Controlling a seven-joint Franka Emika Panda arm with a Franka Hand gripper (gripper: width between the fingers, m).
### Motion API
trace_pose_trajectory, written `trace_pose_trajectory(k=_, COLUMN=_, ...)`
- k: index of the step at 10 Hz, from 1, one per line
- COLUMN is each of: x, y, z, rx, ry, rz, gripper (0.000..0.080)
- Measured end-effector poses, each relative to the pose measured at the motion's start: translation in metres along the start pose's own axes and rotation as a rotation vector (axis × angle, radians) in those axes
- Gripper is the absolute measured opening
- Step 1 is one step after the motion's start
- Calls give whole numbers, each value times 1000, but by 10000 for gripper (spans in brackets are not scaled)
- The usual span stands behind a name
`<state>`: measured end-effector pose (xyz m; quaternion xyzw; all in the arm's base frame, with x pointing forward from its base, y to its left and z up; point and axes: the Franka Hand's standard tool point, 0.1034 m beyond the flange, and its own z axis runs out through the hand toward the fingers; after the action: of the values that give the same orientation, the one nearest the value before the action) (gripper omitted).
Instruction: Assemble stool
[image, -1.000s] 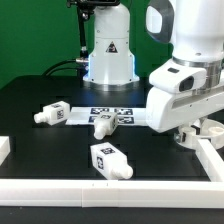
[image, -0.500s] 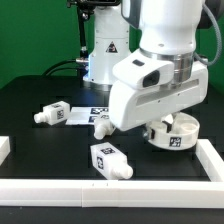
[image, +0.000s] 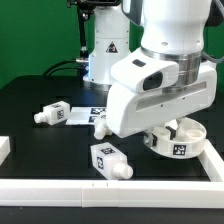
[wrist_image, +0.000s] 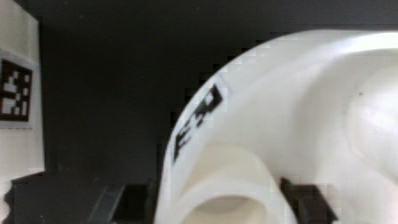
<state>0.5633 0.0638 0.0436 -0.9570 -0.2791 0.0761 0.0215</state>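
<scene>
The round white stool seat is under the arm's hand at the exterior view's right, close to the table. In the wrist view its rim, which carries a tag, fills the space between the two dark fingers. My gripper is shut on that rim. In the exterior view the fingers show below the hand. Three white legs with tags lie on the black table: one at the left, one in the middle partly behind the hand, and one at the front.
The marker board lies flat behind the legs. A white rail runs along the front edge and another along the right, close to the seat. A short white piece sits at the left edge. The arm's base stands at the back.
The hand has swung toward the exterior view's left, and the seat has come into view beneath it. In the last half second the seat has shifted slightly up and toward the front right.
</scene>
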Motion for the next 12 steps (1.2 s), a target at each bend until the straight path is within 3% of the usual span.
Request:
trace_pose_trajectory(k=2, x=2, y=8, z=5, rx=-1, ry=0, rz=35, gripper=320)
trace_pose_trajectory(k=5, x=12, y=37, z=17, rx=-21, ry=39, rz=31, gripper=320)
trace_pose_trajectory(k=9, x=14, y=35, z=20, rx=-19, ry=35, rz=29, gripper=320)
trace_pose_trajectory(k=12, x=42, y=39, z=20, rx=-22, ry=74, rz=98, gripper=320)
